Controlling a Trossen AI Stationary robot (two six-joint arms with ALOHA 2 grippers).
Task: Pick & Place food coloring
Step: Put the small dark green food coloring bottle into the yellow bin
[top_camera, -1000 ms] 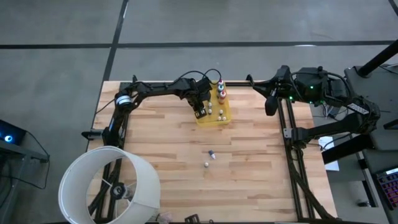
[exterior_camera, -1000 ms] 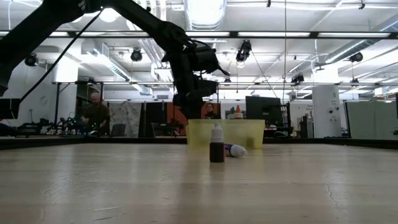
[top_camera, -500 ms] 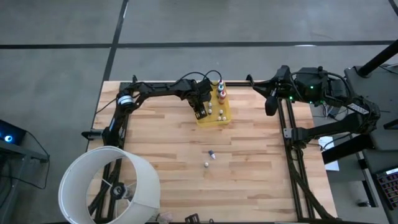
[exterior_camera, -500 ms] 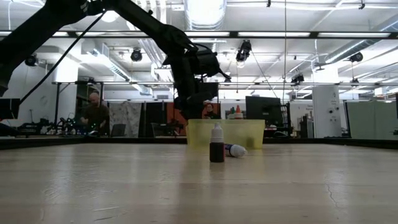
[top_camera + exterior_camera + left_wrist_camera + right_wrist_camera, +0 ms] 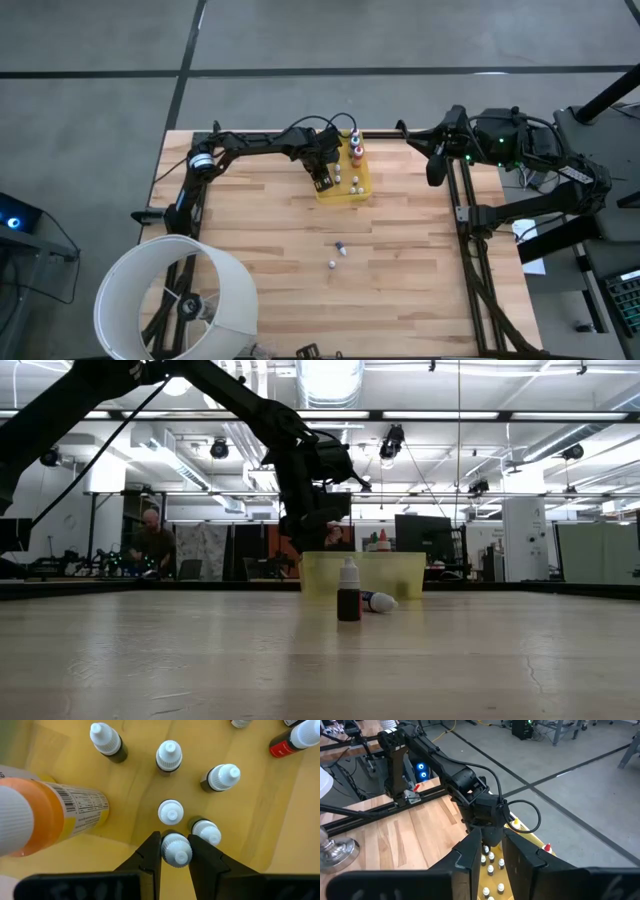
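The left claw [image 5: 176, 851] is positioned over the translucent yellow tray [image 5: 364, 186] at the far side of the wooden surface [image 5: 260, 240], with its two dark fingers [image 5: 150, 854] clenched on the white cap of one small bottle [image 5: 176, 849] of food coloring. Just beyond the claw's tips, a second white-capped bottle [image 5: 170, 812] stands upright in the tray, and a third [image 5: 206, 831] stands just beside the grasped one. Farther ahead of the claw are three dark-bodied bottles with white caps [image 5: 168, 756], and a red-labelled bottle [image 5: 290, 741] stands toward the tray's far corner. A larger orange bottle with a printed label [image 5: 47, 815] stands upright next to the claw. Well apart from the claw, on the open surface, one dark bottle [image 5: 348, 591] stands upright and another [image 5: 377, 600] lies on its side just beside it. The right claw [image 5: 491, 845] waits at the far right edge of the surface, raised and aimed toward the tray; its fingers stand slightly apart and grasp nothing.
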